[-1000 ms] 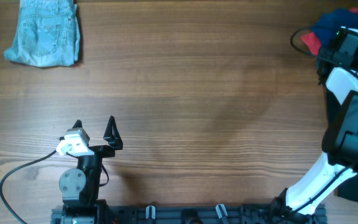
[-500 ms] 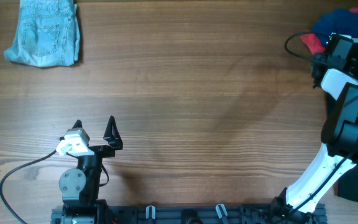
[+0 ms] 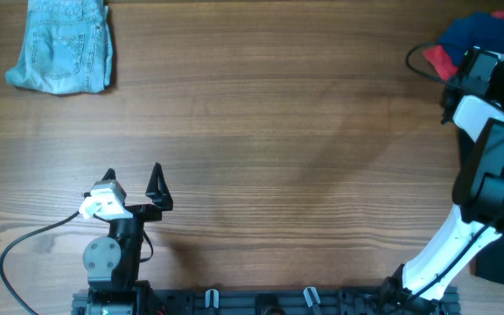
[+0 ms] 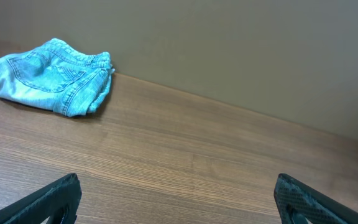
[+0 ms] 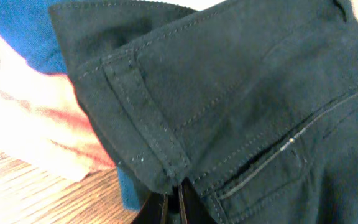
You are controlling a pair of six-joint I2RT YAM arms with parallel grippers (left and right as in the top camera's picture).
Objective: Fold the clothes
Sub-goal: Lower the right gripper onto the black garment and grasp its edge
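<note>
Early in the job: light blue denim shorts lie in a compact, apparently folded bundle at the far left corner of the wooden surface, the one piece that seems finished. At the far right corner, the right claw is pinched shut on the stitched edge of a black garment, beside its pocket seam, atop a heap that also holds a dark blue garment and a red one. The left claw stands spread wide and empty near the surface's near edge, well away from any cloth. Three garments look unfolded; the black one would likely need drawing out and flattening first.
</note>
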